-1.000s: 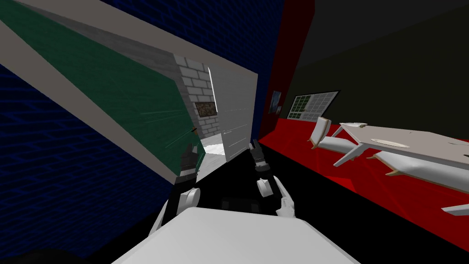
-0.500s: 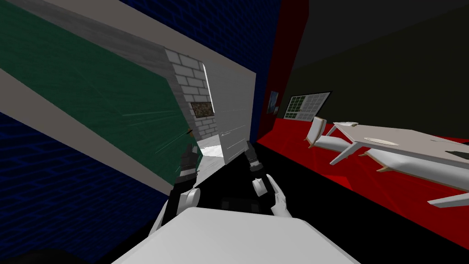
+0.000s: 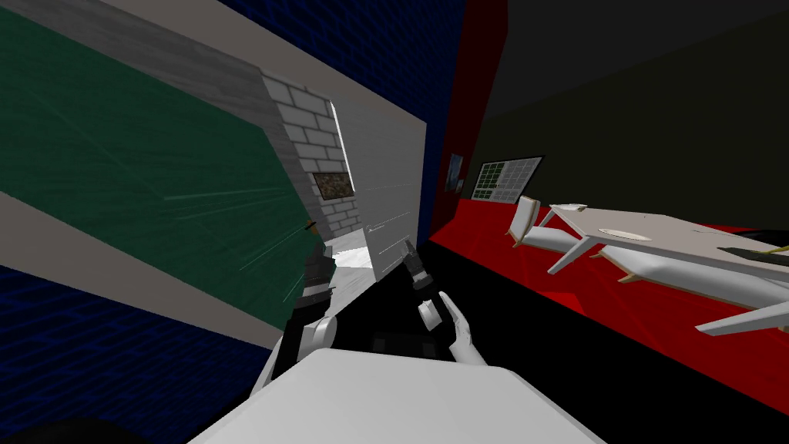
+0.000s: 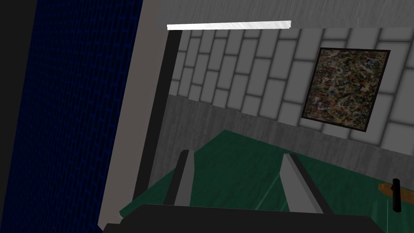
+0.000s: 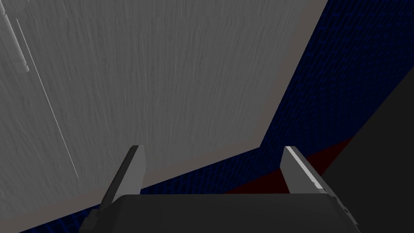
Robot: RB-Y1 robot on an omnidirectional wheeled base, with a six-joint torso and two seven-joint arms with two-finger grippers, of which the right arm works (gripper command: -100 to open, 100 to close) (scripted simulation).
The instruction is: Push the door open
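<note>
**Door** (image 3: pixel 154 177): a dark green leaf with faint pale streaks across its face, bordered by flat grey bands (image 3: pixel 115 274). It is set in a dark blue, brick-patterned wall (image 3: pixel 92 362). The door takes up the left of the scene and stands partly open, with its free edge ending at centre, beside the gap. A small brown handle with a black part (image 4: pixel 394 194) sits near that edge.

**Gap**: beyond it are a pale brick wall (image 3: pixel 304 131), a square mottled picture (image 4: pixel 345 89) and a bright floor strip (image 3: pixel 350 258).

**Left tool** (image 4: pixel 236 153): fingers spread wide and holding nothing. It is over the green face near the free edge.

**Right tool** (image 5: pixel 212 147): fingers spread wide and holding nothing. It faces a plain grey panel (image 5: pixel 141 81) on the right of the gap.

**Far right**: a pale worktop (image 3: pixel 693 239) and a chair (image 3: pixel 524 216) stand on a red floor (image 3: pixel 501 262).
</note>
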